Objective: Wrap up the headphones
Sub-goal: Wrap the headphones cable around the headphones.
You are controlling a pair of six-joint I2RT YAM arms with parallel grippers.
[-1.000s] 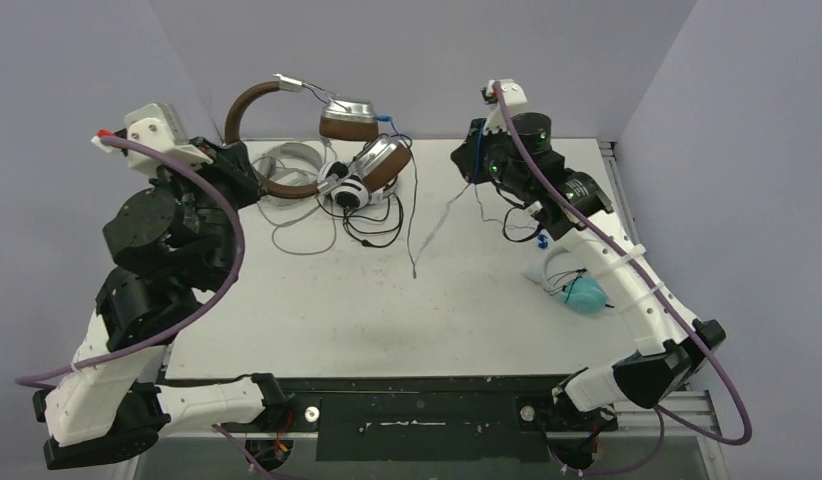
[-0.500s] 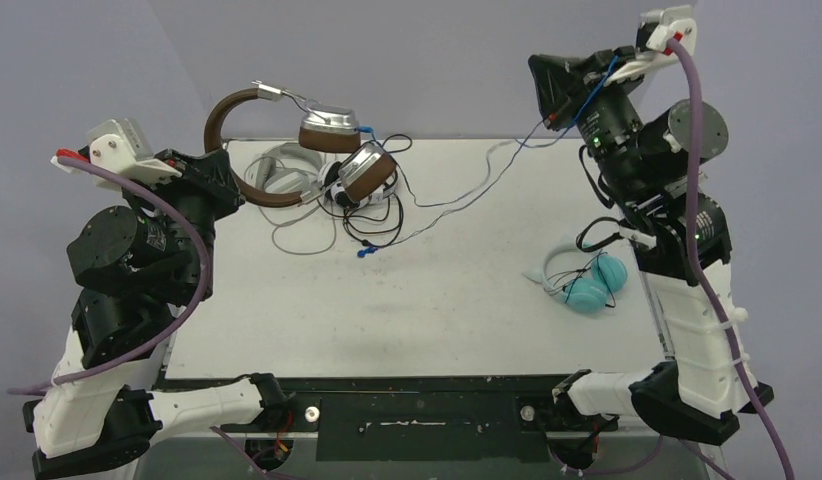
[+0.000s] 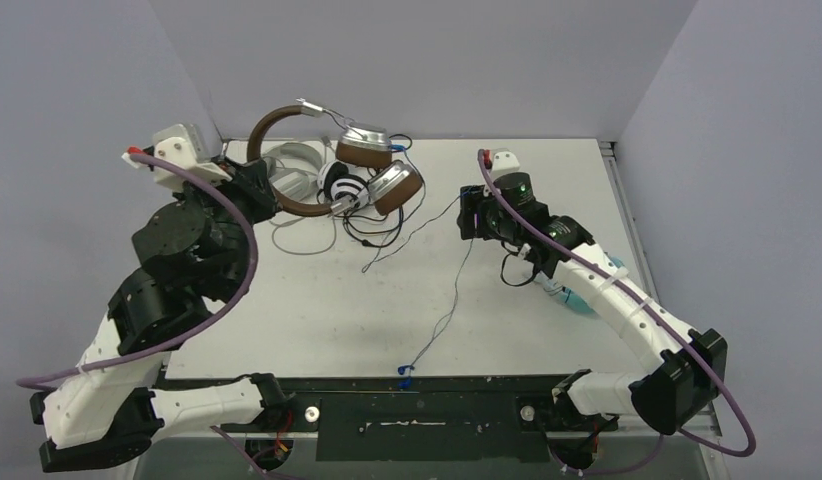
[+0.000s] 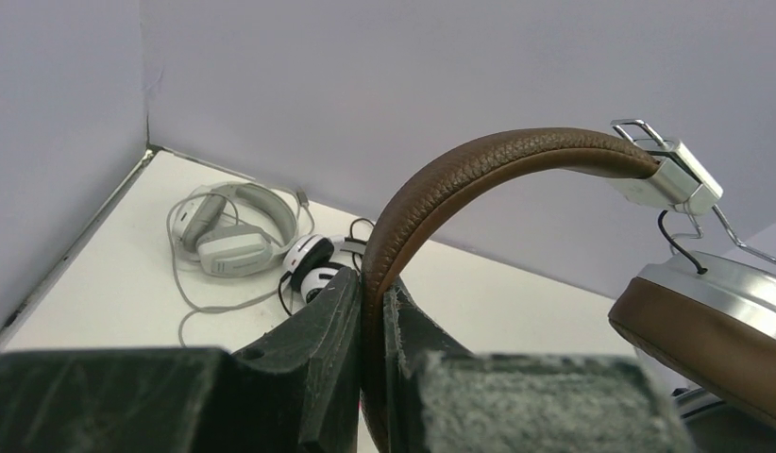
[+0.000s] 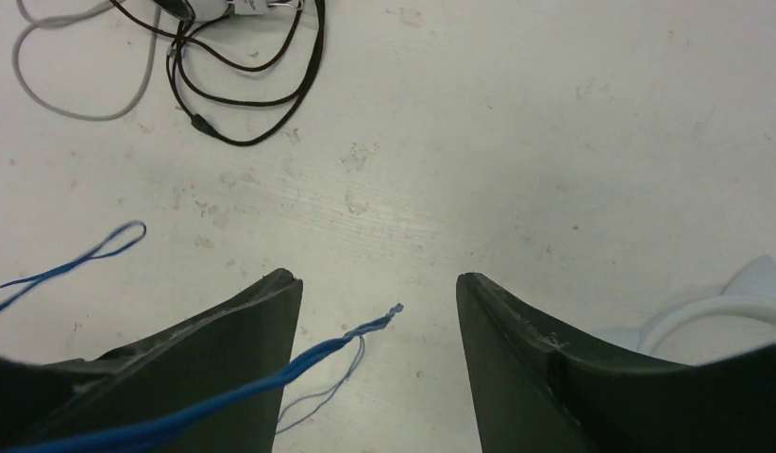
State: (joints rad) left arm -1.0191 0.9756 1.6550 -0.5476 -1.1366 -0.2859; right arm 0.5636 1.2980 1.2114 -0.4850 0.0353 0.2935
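Plain lilac-grey walls [image 3: 417, 60] on three sides; scuffed white table [image 3: 317, 315].

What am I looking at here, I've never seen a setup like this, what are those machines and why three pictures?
Two robot arms are bolted at the near edge of a table. One picture looks down from above; the other two come from cameras on each wrist. The left gripper is clamped on the band of the brown headphones. The right gripper is open, with their blue cable running loosely past one finger. On the table lie a pale grey headset, a black-and-white headset, and a teal headset partly hidden by the right arm.
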